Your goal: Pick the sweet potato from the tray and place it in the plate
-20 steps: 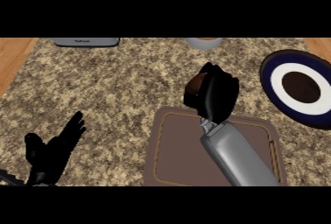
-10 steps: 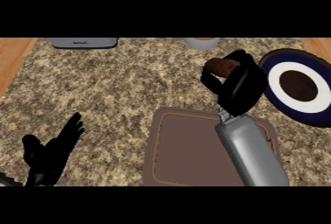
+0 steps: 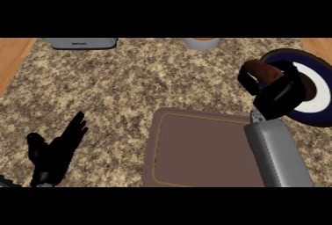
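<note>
The reddish-brown sweet potato (image 3: 262, 70) sits in my right hand (image 3: 280, 94), whose fingers and thumb curl round it. The hand hangs over the left rim of the plate (image 3: 318, 115), a dark blue plate with a white ring and brown centre at the right edge. The brown tray (image 3: 198, 154) lies below and left of the hand, with nothing on its visible surface; my right forearm crosses its right side. My left hand (image 3: 55, 151) rests open at the lower left, fingers straight.
A grey appliance (image 3: 80, 43) stands at the counter's far left edge. A light cup (image 3: 201, 43) stands at the far middle. Wooden strips (image 3: 13, 57) border the speckled counter on both sides.
My right hand has carried the sweet potato from above the tray to the right, reaching the plate's left rim. The left hand has not moved.
</note>
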Available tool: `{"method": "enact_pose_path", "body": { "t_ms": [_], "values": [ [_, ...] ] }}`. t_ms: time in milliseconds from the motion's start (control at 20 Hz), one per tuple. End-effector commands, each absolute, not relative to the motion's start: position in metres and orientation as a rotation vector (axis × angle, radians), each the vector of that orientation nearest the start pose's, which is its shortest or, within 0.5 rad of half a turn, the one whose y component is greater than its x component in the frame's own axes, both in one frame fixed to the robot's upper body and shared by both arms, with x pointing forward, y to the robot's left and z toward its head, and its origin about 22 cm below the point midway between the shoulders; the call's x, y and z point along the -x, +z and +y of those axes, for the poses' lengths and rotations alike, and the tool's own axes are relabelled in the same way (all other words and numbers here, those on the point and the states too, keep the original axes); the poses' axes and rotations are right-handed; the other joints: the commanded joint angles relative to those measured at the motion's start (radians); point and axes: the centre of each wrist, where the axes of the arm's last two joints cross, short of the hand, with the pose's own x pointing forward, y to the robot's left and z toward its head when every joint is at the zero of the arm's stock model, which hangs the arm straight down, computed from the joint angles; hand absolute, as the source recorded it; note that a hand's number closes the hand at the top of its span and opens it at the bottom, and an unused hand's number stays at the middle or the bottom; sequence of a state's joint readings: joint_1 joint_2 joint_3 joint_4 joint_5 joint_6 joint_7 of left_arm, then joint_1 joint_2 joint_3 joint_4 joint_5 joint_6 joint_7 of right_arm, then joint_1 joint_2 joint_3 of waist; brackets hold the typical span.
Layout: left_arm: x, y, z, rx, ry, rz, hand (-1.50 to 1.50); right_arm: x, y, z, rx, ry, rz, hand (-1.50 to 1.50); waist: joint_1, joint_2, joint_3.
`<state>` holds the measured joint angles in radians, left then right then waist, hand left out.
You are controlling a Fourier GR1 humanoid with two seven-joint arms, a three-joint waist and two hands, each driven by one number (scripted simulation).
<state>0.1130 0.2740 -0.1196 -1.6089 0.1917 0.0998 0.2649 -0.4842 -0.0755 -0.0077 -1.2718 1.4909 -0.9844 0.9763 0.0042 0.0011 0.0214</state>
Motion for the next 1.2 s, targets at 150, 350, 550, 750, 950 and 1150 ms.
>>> {"method": "enact_pose_path", "body": {
  "t_ms": [150,350,550,750,950,1150],
  "values": [
    [-0.226,-0.02,0.253,0.005,0.007,-1.193,0.0,-0.349,0.044,-0.287,1.701,-0.581,-1.397,1.5,-0.001,0.008,-0.02],
    [-0.235,-0.016,0.233,0.018,-0.034,-1.199,0.0,-0.361,0.044,-0.319,1.73,-0.632,-1.377,1.5,0.016,0.018,-0.017],
    [-0.241,-0.018,0.235,0.022,-0.024,-1.189,0.0,-0.361,0.053,-0.35,1.742,-0.608,-1.36,1.5,0.016,0.014,-0.018],
    [-0.233,-0.018,0.229,0.029,-0.019,-1.205,0.0,-0.357,0.047,-0.367,1.756,-0.622,-1.334,1.5,0.029,0.015,-0.016],
    [-0.222,-0.03,0.23,0.033,-0.04,-1.198,0.0,-0.353,0.051,-0.399,1.621,-0.499,-1.037,-1.5,0.04,0.023,-0.016],
    [-0.235,-0.015,0.237,0.018,-0.045,-1.217,0.0,-0.355,0.044,-0.389,1.487,-0.393,-1.058,-1.5,0.04,0.023,-0.012]
  ]
}}
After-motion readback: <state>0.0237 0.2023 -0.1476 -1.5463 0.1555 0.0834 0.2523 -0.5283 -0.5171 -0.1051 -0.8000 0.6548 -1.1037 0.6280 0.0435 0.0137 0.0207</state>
